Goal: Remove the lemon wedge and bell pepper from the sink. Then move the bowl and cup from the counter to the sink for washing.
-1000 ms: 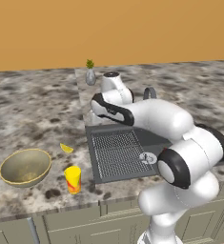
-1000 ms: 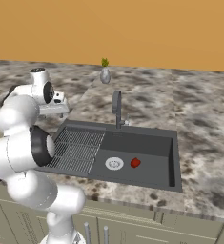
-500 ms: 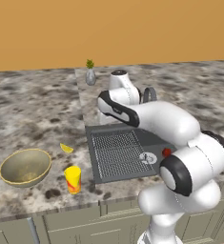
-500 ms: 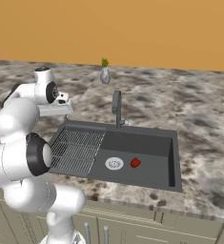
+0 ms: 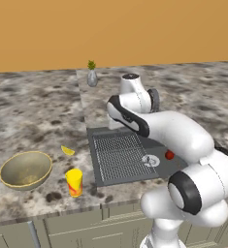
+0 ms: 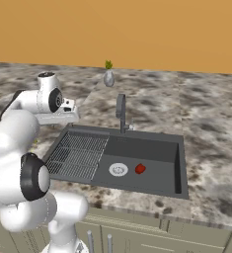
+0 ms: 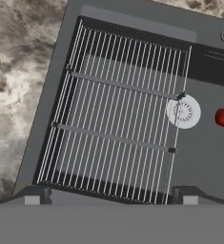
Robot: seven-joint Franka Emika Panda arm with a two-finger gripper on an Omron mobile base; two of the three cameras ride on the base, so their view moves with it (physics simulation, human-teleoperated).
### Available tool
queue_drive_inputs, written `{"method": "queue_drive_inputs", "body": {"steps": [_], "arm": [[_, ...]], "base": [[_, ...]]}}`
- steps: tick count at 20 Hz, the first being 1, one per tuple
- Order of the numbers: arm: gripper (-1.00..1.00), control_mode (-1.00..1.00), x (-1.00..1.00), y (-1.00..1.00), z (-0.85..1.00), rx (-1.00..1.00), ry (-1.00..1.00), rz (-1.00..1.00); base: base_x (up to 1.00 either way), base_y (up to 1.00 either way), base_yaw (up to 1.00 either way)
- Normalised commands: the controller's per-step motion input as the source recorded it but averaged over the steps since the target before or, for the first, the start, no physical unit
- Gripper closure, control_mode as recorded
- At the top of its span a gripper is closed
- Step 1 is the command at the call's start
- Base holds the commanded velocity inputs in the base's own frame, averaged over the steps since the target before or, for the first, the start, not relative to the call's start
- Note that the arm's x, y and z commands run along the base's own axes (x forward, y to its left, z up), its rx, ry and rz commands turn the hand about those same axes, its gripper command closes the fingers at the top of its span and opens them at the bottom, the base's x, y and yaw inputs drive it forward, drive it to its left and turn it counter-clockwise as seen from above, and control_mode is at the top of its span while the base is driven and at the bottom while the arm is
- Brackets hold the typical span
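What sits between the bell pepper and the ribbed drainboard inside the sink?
The round white drain lies between the bell pepper and the drainboard on the sink floor, seen clearly in the right base view and the hand view.

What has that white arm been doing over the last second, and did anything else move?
The arm swung its hand rightward along the back of the sink, above the drainboard, end effector open and empty. Nothing was picked up. The bell pepper stayed in the basin; lemon wedge, bowl and cup stayed on the counter.

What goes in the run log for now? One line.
gripper: open, over sink | pepper: in sink | lemon, bowl, cup: on counter
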Motion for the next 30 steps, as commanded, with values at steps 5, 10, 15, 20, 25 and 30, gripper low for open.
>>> {"method": "queue_drive_inputs", "body": {"steps": [5,10,15,20,25,30], "arm": [[-1.00,-1.00,-0.15,-0.26,-0.01,0.01,-0.01,-0.15],[-1.00,-1.00,-0.08,-0.32,0.00,0.00,0.00,-0.04],[-1.00,-1.00,-0.08,-0.34,0.00,0.00,0.00,-0.02],[-1.00,-1.00,-0.06,-0.37,0.00,0.00,0.00,0.00],[-1.00,-1.00,-0.06,-0.37,-0.01,0.01,0.00,-0.01],[-1.00,-1.00,-0.08,-0.36,-0.01,0.01,0.00,-0.02]], "base": [[0.00,0.00,0.00],[0.00,0.00,0.00],[0.00,0.00,0.00],[0.00,0.00,0.00],[0.00,0.00,0.00],[0.00,0.00,0.00]]}}
